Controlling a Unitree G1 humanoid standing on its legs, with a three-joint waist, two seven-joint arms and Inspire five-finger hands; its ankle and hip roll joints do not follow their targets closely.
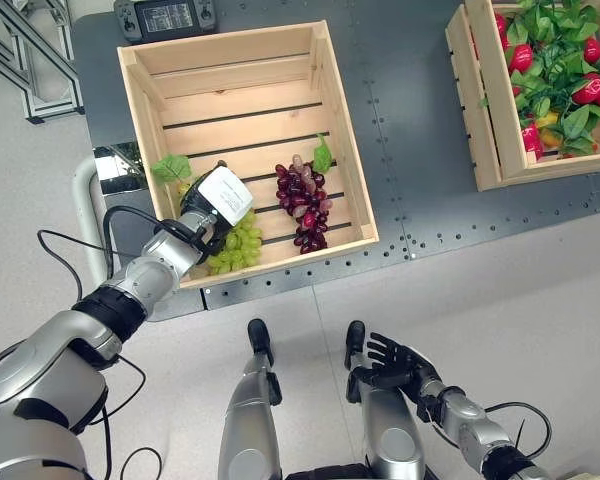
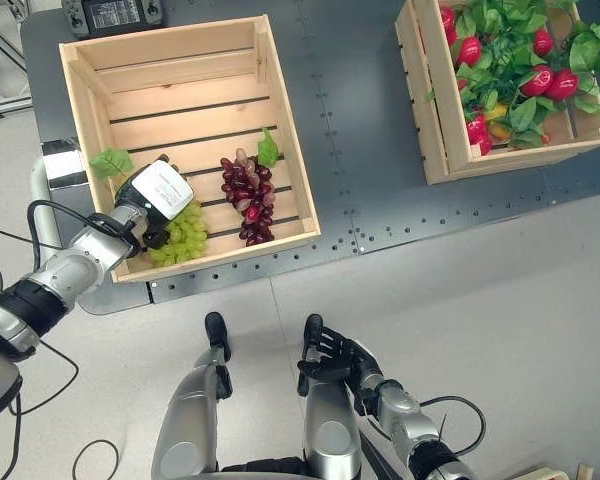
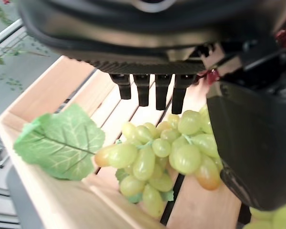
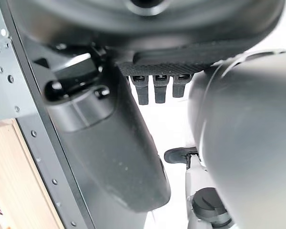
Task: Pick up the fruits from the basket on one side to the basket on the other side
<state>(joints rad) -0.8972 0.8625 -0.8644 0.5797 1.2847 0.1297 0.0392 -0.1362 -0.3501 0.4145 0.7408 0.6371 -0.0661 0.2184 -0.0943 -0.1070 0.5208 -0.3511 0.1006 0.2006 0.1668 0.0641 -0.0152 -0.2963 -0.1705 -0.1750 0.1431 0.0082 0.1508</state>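
Nearest the robot, the right hand (image 1: 392,362) hangs low over the pale floor, well apart from both crates, its fingers spread loosely and holding nothing.

Farther out, the left hand (image 1: 212,212) reaches over the near wall of the left wooden crate (image 1: 152,98) and sits directly above the green grape bunch (image 1: 236,247), which lies in that crate's near-left corner on the slats. In the left wrist view the fingers (image 3: 148,88) hang straight down just above the grapes and the thumb stands off to one side, so the hand is open and nothing is gripped yet. The bunch lies straight below the palm, its long axis running roughly near to far along the crate's left wall, with its green leaf (image 1: 171,167) at the far end. A close-down grasp across that axis looks like the next move.

Just beside it toward the crate's right wall lies a dark red grape bunch (image 1: 303,203), running near to far with its leaf at the far end.

Farthest, across the dark metal table (image 1: 410,150), stands the right wooden crate (image 1: 485,110), full of red fruits and foliage (image 1: 565,75). The left hand is plainly the nearer one to the grapes.
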